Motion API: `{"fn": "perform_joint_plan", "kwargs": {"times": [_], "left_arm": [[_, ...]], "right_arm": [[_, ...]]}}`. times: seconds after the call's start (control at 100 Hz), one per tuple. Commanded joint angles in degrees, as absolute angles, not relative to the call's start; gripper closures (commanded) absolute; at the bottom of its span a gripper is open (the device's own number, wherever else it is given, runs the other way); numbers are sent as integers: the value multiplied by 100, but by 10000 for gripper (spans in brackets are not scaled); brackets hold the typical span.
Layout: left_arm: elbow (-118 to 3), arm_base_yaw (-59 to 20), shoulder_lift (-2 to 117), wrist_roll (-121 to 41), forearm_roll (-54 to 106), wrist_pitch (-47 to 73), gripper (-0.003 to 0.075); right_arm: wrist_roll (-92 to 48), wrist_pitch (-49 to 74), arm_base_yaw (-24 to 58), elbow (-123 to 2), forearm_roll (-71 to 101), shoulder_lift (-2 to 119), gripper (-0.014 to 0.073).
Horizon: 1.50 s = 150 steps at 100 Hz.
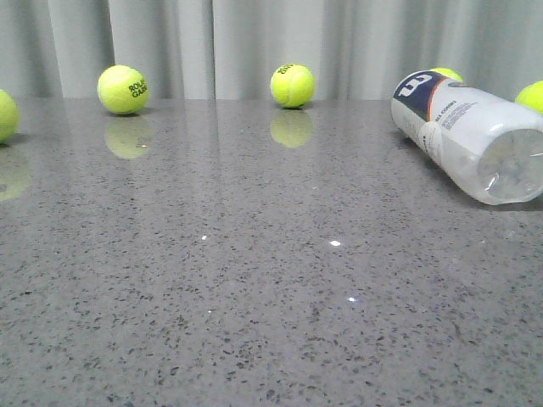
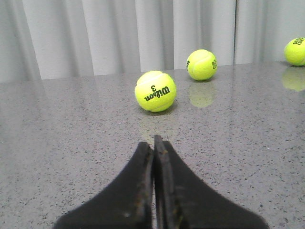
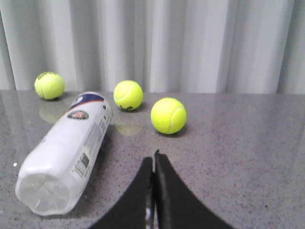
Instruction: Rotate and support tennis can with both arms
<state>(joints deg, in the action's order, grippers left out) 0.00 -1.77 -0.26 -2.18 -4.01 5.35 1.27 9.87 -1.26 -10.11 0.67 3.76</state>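
The tennis can [image 1: 471, 140] lies on its side at the right of the grey table, frosted white with a navy panel at its far end and its clear end toward me. It also shows in the right wrist view [image 3: 66, 150], beside my right gripper [image 3: 153, 160], which is shut and empty and not touching it. My left gripper [image 2: 153, 143] is shut and empty over bare table, pointing at a Wilson tennis ball [image 2: 155, 91]. Neither gripper shows in the front view.
Tennis balls lie along the back of the table by the curtain: one at far left [image 1: 5, 114], one at left [image 1: 123, 89], one at centre [image 1: 292, 85], two behind the can [image 1: 533, 96]. In the right wrist view three balls [image 3: 168, 115] lie past the fingers.
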Motion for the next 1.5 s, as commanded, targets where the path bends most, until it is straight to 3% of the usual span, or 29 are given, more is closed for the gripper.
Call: {"fn": "perform_joint_plan", "kwargs": {"times": [0.0, 0.48, 0.58, 0.7, 0.76, 1.16, 1.49], "left_arm": [[262, -172, -231, -175, -366, 85, 738], [262, -172, -231, -175, -366, 85, 738], [262, -172, -231, -175, -366, 85, 738], [262, -172, -231, -175, -366, 85, 738], [262, -172, -231, -175, -366, 85, 738], [262, -172, -231, -175, -366, 85, 738], [262, -172, -231, -175, -366, 85, 738]], "right_arm": [[102, 816, -169, -1630, 59, 778, 652], [102, 2026, -162, -3269, 0, 2890, 622], [102, 2496, -162, -3647, 115, 3406, 459], [102, 3035, -150, -4184, 120, 4007, 71], [102, 3292, -150, -4440, 194, 4271, -71], [-149, 5459, 400, -6638, 1602, 6531, -36], [-149, 5733, 464, -7912, 1990, 8562, -36]]}}
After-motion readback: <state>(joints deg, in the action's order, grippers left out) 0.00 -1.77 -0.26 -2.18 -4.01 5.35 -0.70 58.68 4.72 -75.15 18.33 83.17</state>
